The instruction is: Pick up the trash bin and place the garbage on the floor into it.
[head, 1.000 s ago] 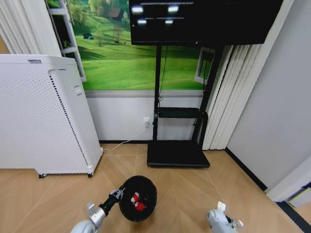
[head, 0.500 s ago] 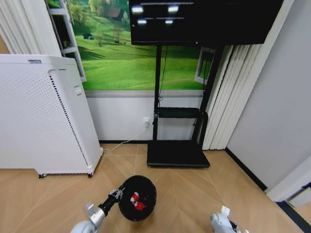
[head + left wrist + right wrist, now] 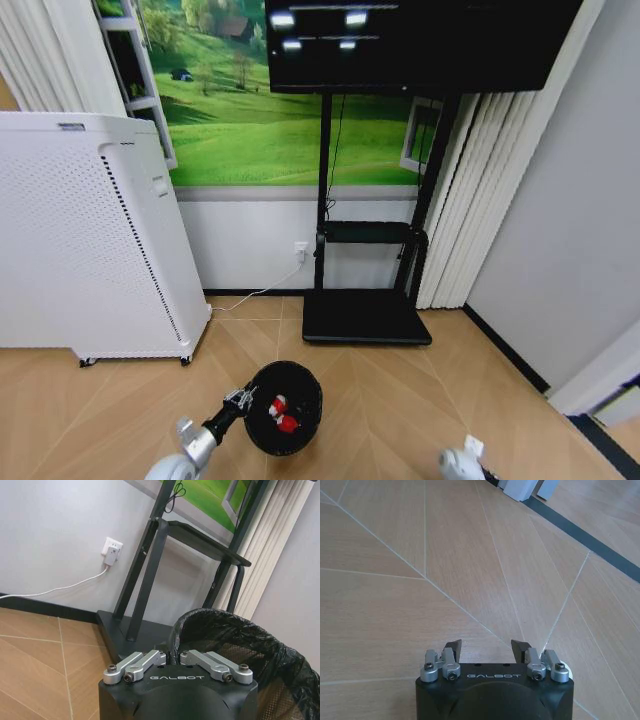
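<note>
Holding the trash bin [image 3: 284, 408] by its rim, left pincer [image 3: 173, 658] clamped; red-and-white garbage [image 3: 281, 415] already inside. Right pincer [image 3: 486, 647] apart, empty above floor [image 3: 420, 580].

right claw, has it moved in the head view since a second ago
Yes. The right claw has dropped toward the bottom edge and slightly right, away from the black stand base, which stays put.

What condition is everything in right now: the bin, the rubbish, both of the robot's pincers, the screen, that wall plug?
Round black mesh trash bin: upright, gripped at its rim.
Red-and-white garbage pieces: lying inside the bin.
Left pincer: shut on the bin's rim.
Right pincer: open, holding nothing, above the wooden floor.
Black screen: dark, reflecting ceiling lights.
White plug: in its wall socket.
</note>
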Controlling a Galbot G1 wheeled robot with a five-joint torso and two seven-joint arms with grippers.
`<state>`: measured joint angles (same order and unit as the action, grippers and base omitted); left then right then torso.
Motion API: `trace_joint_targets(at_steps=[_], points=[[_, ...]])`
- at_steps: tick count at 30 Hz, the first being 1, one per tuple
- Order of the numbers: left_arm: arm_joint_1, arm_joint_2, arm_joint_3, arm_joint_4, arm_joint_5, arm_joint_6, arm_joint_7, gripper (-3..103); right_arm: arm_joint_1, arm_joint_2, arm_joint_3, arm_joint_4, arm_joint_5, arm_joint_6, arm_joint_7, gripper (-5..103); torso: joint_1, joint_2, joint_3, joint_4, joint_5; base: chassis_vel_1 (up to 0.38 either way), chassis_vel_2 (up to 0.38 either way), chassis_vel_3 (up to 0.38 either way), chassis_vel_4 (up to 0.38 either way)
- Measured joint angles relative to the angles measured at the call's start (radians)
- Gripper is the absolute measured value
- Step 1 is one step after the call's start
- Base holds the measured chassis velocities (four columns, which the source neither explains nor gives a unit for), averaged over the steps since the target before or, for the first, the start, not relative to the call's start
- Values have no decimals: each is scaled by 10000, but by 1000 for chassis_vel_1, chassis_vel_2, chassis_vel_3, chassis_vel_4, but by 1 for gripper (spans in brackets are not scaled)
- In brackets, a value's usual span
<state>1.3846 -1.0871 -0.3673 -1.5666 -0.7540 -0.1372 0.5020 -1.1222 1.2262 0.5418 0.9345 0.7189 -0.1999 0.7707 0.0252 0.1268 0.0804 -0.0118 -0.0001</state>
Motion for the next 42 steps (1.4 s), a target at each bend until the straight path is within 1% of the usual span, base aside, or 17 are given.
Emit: trace_joint_targets(at_steps=[3,5,10,11,14,15,16,17,19,20,23,25,28,33,34,36,42], points=[[26,-28,-3,1,42,-8,37,7,-332,-6,102,554,10,-21,91,57,0,0,0,0,3,0,0,0,0],[29,-48,-3,12,63,-12,51,7,-703,-58,245,1241,14,-93,216,59,0,0,0,-1,1,0,0,0,0],[-5,-53,-1,45,69,-19,64,7,-1122,-77,484,2107,138,-186,587,60,0,0,0,0,0,0,0,0,0],[-30,-52,2,60,69,-21,65,7,-1278,-72,554,2370,216,-208,738,68,0,1,0,0,1,0,0,0,0],[-64,-53,3,71,69,-28,67,7,-1518,-30,668,2746,343,-224,973,66,0,0,0,0,0,0,0,0,0],[-87,-53,3,75,69,-32,68,7,-1768,32,733,3158,620,-238,1324,65,0,0,0,-4,0,0,0,0,0],[-87,-53,3,75,69,-32,68,7,-1768,32,733,3158,620,-238,1324,65,0,0,0,-4,0,0,0,0,0],[-95,-52,4,79,69,-39,73,7,-1873,90,772,3372,854,-238,1589,65,0,1,0,-3,0,0,0,0,0],[-109,-49,1,104,69,-52,92,7,-2014,200,812,3698,1270,-244,2015,71,0,0,0,0,0,0,0,0,0],[-109,-49,1,104,69,-52,92,7,-2014,200,812,3698,1270,-244,2015,71,0,0,0,0,0,0,0,0,0],[-131,-54,3,147,76,-73,112,7,-2062,371,783,3987,1701,-249,2558,73,0,0,0,0,0,0,0,0,0],[-137,-72,15,147,79,-79,114,7,-2052,561,740,4225,2317,-357,3039,74,0,0,0,-1,1,0,0,0,0],[-137,-77,17,145,79,-80,115,7,-1998,698,686,4300,2660,-385,3334,76,0,0,0,1,0,0,0,0,0],[-100,-70,8,142,78,-84,125,7,-1774,833,602,4204,2941,-354,3504,77,0,1,0,0,0,0,0,0,0],[-82,-68,5,140,78,-85,129,7,-1700,835,587,4160,3045,-354,3538,80,0,1,0,0,-1,0,0,0,0],[-42,-56,-7,114,74,-85,136,7,-1518,837,566,4025,3230,-348,3553,76,0,0,0,0,1,0,0,0,0],[-9,-58,-13,103,68,-86,138,7,-1043,838,543,3535,3395,-344,3496,72,0,0,0,-1,1,0,0,0,0]])
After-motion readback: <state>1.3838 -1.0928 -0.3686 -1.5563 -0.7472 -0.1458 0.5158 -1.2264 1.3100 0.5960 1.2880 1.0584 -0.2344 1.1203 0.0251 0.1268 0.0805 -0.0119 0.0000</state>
